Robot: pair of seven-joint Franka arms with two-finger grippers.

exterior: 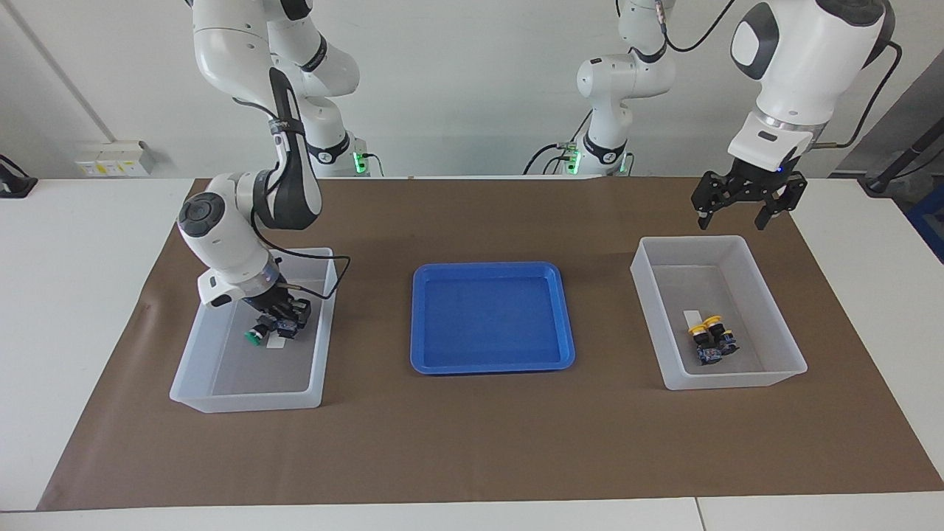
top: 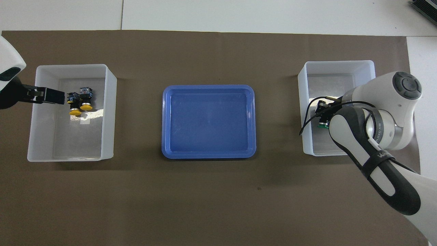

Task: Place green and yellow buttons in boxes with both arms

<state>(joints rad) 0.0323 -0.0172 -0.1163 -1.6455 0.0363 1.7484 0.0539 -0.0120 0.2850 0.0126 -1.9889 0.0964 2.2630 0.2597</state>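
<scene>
The right gripper [exterior: 284,313] was down inside the translucent white plastic box [exterior: 193,376] at the right arm's end, at a green-capped push-button [exterior: 254,337]; whether its fingers pinched it I cannot tell. The left gripper [exterior: 746,205] hung spread above the other white box [exterior: 785,335], where two yellow-capped buttons [exterior: 709,338] lay. Likely the last placement; next calls for releasing and lifting clear.

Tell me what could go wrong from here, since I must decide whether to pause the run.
The right gripper sits deep in the translucent white plastic bin at the right arm's end, low over the green-capped push-button switch. Lifting out, it could drag the switch along or catch the bin's tall wall. The left gripper hangs open above the other bin's rim; dropping carelessly, it might strike that rim or disturb the two yellow-capped switches inside.
</scene>
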